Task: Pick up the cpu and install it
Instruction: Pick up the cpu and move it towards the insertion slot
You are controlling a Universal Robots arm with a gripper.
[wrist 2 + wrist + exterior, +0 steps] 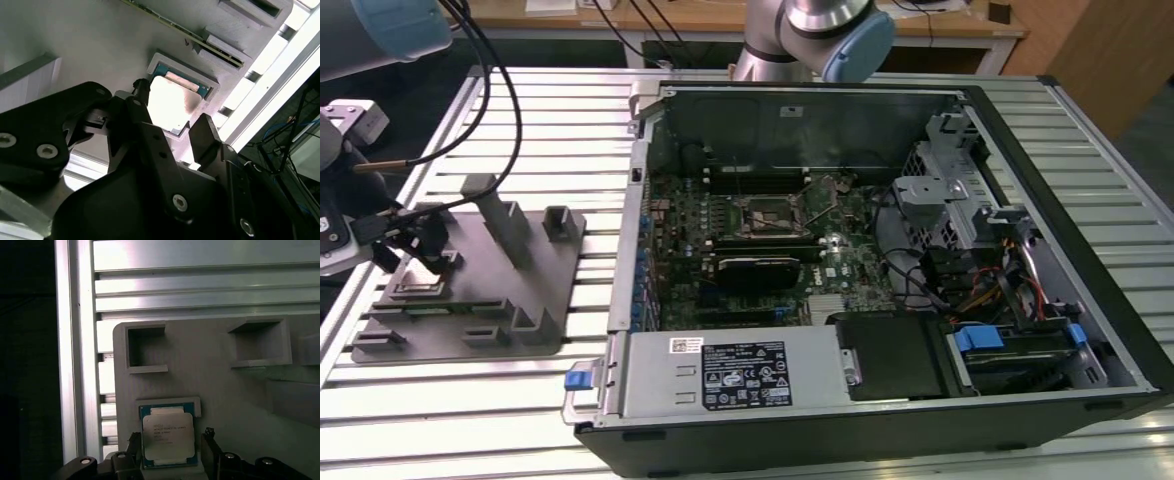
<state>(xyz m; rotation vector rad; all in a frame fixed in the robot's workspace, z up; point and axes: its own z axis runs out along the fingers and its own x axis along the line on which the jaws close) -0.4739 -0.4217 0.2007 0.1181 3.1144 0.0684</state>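
Hovering over a slatted aluminium table (1081,120) beside an open computer case (801,125) | gripper (171,436), jaws parted, straddling the cpu (167,440) in a grey fixture (215,390).

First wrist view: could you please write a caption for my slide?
Open tool straddling the cpu, seated in its pocket on the grey holder.

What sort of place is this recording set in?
Probably a robotics lab's assembly bench: an open computer case lies on a slatted aluminium table, beside a gray fixture holding the cpu.
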